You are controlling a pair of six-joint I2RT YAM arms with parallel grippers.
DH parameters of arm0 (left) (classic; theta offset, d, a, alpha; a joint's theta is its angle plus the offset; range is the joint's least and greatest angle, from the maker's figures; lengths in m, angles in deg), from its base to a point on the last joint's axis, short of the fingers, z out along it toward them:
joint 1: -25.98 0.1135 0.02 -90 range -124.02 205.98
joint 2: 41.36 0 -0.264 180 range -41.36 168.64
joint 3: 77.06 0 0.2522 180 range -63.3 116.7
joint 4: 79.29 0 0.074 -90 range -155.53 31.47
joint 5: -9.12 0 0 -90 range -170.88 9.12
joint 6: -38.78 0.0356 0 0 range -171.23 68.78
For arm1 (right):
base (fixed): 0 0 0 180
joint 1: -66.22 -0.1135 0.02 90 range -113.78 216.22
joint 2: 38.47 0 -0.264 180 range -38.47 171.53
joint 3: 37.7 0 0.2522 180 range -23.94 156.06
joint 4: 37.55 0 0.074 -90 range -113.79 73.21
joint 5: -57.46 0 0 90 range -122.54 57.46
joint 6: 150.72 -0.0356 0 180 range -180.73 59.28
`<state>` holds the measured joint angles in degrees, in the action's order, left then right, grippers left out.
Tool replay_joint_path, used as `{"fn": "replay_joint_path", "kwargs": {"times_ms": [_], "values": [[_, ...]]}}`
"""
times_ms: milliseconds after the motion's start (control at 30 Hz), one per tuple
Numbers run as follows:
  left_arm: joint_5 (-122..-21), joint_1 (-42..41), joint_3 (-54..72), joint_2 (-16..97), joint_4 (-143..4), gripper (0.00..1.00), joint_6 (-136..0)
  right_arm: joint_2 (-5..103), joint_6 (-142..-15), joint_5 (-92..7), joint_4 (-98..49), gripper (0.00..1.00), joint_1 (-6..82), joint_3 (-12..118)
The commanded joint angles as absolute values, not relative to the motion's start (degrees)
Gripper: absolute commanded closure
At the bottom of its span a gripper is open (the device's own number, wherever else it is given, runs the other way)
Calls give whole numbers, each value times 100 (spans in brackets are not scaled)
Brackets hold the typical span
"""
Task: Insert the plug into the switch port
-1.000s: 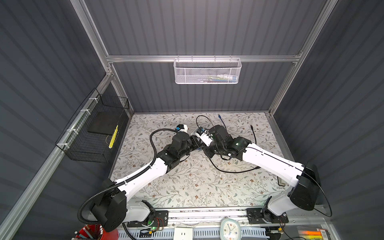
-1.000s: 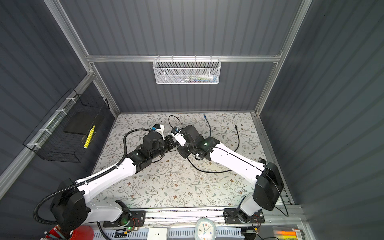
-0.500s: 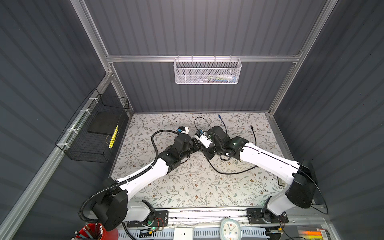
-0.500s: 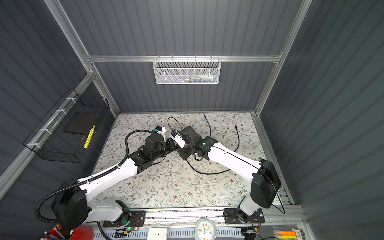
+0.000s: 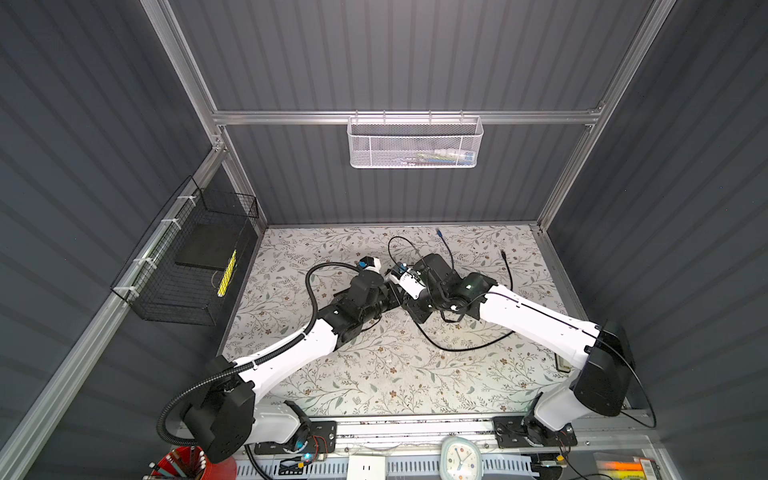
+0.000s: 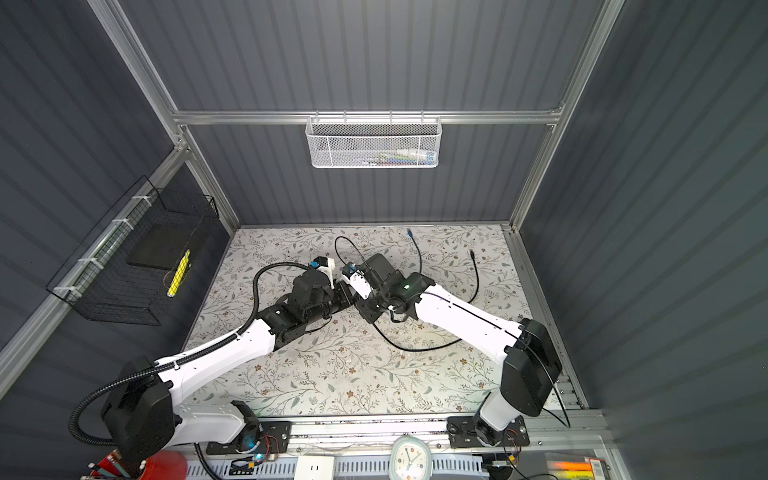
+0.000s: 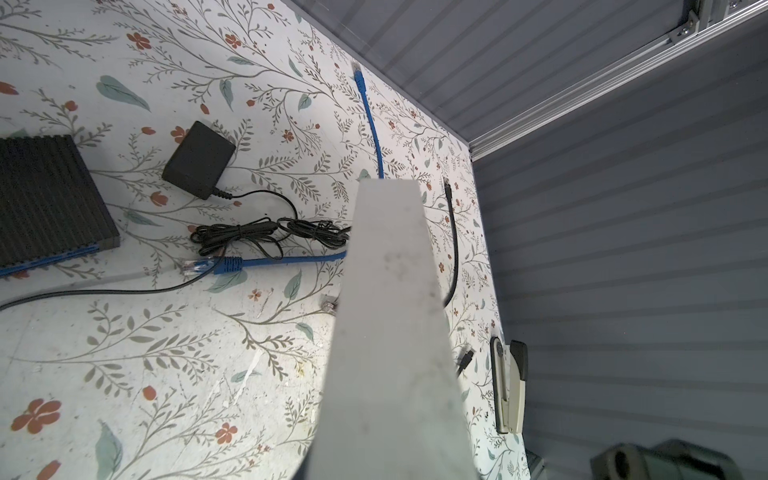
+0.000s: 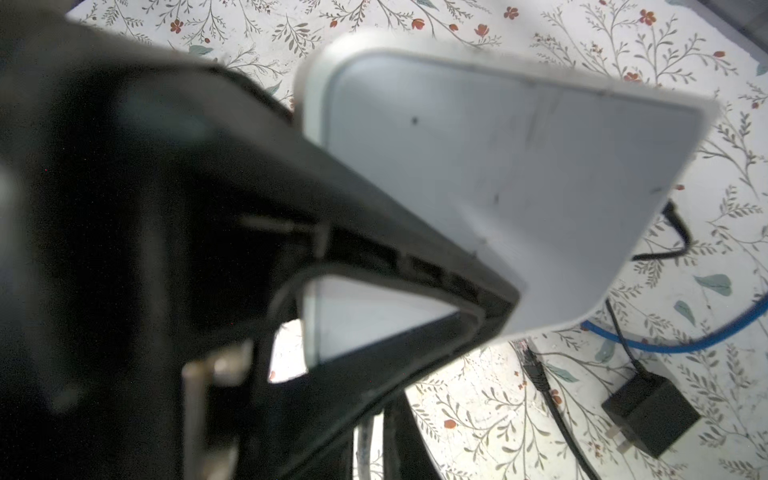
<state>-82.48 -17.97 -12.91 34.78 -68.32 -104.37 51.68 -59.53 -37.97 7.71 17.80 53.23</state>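
In the left wrist view a black ribbed box with a blue edge lies flat on the floral table. The plug [image 7: 195, 266], on a black cable, is held in my right gripper at the white switch. The switch shows as one white wedge, held in my left gripper. In both top views my left gripper [image 5: 397, 291] and my right gripper [image 5: 417, 309] meet mid-table, almost touching. The right wrist view is blurred: white plates [image 8: 498, 187] lie against a black body with a row of slots [image 8: 415, 257]. A black right fingertip shows in front of the switch.
A black power adapter [image 7: 199, 164] and its bundled cord [image 7: 266, 237] lie beyond the black ribbed box. A black cable loops across the table [image 5: 457, 349], one end [image 5: 503, 253] near the right wall. A stapler [image 7: 509, 386] sits by that wall. A wire basket [image 5: 187, 266] hangs on the left wall.
The right arm swung slightly left and partly back, and the black cable's loop shifted with it. Both grippers stayed together mid-table with the same closure.
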Motion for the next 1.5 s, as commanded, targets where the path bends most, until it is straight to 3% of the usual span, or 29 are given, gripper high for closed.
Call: {"fn": "replay_joint_path", "kwargs": {"times_ms": [0,233,533,633,800,933,1200,1467], "values": [[-6639,-2477,-1543,3593,-5753,100,-10537,4839,-6015,-3981,-4665,100,1744,5812],[-6995,-1893,-1629,3203,-5481,100,-10628,4676,-6039,-4027,-4326,100,1692,5580],[-7082,-1244,-1201,3133,-5144,100,-10268,4293,-6258,-3957,-3910,89,1603,4623],[-7121,-1202,-1036,3228,-5071,100,-10164,4148,-6229,-3841,-3725,84,1586,4327],[-7211,-1104,-785,3338,-4799,100,-9920,3698,-6161,-3613,-3289,66,1603,3804],[-7224,-1094,-719,3378,-4747,100,-9864,3431,-6207,-3614,-3004,60,1612,3450],[-7282,-980,-764,3208,-4740,100,-9736,2738,-6625,-3180,-2458,58,1765,2487],[-7340,-962,-1022,2650,-4578,100,-9419,3136,-6714,-3611,-1136,57,3084,2406]]}}
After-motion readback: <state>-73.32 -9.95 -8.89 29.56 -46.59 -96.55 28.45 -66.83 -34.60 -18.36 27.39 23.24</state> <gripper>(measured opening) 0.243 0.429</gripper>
